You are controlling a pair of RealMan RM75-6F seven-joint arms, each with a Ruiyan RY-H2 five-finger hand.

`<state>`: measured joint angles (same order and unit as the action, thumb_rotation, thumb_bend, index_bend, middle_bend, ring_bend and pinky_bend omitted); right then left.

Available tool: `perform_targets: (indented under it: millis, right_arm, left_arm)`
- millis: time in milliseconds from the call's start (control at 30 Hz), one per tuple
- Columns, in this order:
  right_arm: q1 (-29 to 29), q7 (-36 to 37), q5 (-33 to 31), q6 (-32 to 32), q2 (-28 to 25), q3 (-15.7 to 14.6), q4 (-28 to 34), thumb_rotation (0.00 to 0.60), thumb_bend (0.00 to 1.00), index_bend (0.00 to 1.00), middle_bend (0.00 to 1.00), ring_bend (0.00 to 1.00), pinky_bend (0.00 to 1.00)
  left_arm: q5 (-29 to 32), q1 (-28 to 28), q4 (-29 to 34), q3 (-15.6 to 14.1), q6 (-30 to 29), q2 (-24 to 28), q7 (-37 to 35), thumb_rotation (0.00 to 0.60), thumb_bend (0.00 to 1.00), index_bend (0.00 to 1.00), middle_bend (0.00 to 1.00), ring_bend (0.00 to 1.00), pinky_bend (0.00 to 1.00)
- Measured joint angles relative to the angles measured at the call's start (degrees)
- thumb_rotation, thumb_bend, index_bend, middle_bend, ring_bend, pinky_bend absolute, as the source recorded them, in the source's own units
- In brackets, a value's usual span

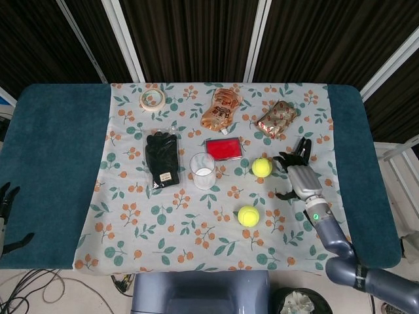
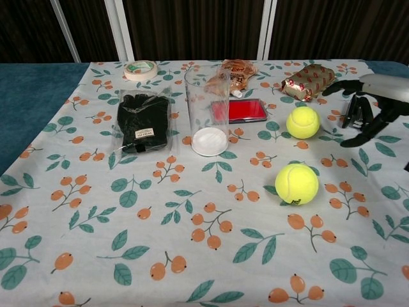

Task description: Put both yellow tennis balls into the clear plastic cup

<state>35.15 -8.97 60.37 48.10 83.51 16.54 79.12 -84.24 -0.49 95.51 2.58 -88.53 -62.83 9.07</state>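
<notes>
While both tennis balls lie on the flowered cloth (image 1: 196, 235), neither is in the cup. The farther ball (image 1: 262, 167) sits just right of the red box (image 1: 224, 148), and the nearer ball (image 1: 248, 216) rests closer to the table's front edge, the two apart from each other. The clear plastic cup (image 1: 203, 171) stands upright to the left of both balls, just beside the red box and near the packaged black gloves (image 1: 162, 159); in the chest view it (image 2: 207, 110) rises tall with a white base.

The right hand (image 1: 300, 175) hovers just right of the farther ball, its dark fingers (image 2: 348, 85) spread apart and holding nothing; it does not touch the ball. It partly covers the black stapler (image 2: 358, 112) lying behind it. The left hand (image 1: 6, 212) shows only at the left edge of the head view, over the table's front left corner, fingers apart with nothing in them.

Along the far side of the cloth lie a roll of tape (image 1: 152, 99), an orange snack pouch (image 1: 221, 109) and a red-patterned wrapped packet (image 1: 277, 119). The cloth covers a dark teal table (image 1: 52, 144).
</notes>
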Motion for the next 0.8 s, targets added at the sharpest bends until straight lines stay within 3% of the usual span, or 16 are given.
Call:
perform_targets:
  millis: [200,367,700,800]
  right_arm:
    - [5.0,-4.4,-5.5,-2.5,3.7,2.1,-4.9,0.600,0.24,0.14,0.07,0.06,0.00]
    - [7.7,-8.4,-9.3,-3.8,6.4,2.1,-8.6,0.600,0.24,0.14,0.07,0.08,0.00]
    - [12.0,-13.0,-15.7,-5.7,11.7,1.0,-15.9,0.600,0.24,0.15,0.08,0.22,0.01]
    - [12.7,-13.5,-16.7,-5.7,12.9,0.9,-17.6,0.600,0.24,0.19,0.12,0.29,0.08]
  left_arm:
    - [0.5,-0.1,-0.1,0.2,0.3,0.2,-0.4,0.600,0.04,0.09,0.00,0.00,0.10]
    - [0.6,-0.2,0.0,0.0,0.6,0.3,-0.2,0.600,0.04,0.09,0.00,0.00,0.10]
    - [1.3,-0.2,0.1,0.1,0.9,0.4,0.0,0.600,0.04,0.09,0.00,0.00,0.10]
    - [1.6,-0.2,0.1,0.3,0.9,0.4,-0.1,0.600,0.04,0.09,0.00,0.00,0.10]
